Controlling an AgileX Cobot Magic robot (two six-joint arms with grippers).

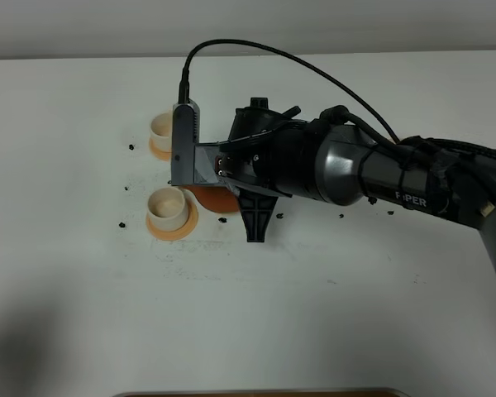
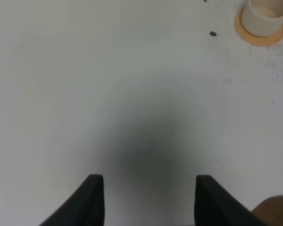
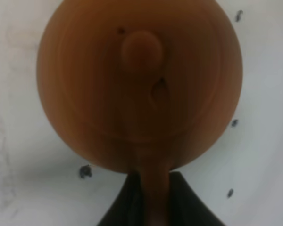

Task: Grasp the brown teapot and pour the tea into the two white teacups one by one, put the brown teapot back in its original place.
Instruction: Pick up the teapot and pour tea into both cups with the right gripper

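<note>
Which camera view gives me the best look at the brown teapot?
Right wrist view: the brown teapot fills the frame from above, lid knob clear, its handle pinched in the right end effector. Exterior high shows only an orange-brown sliver under the arm. Left wrist shows no teapot, just one white teacup on its coaster.

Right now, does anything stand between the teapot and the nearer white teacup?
Nothing visible does. The brown teapot, its handle in the shut right gripper, is just right of the nearer teacup on its orange coaster. Only tiny dark specks lie nearby. The arm hides most of the pot from above.
</note>
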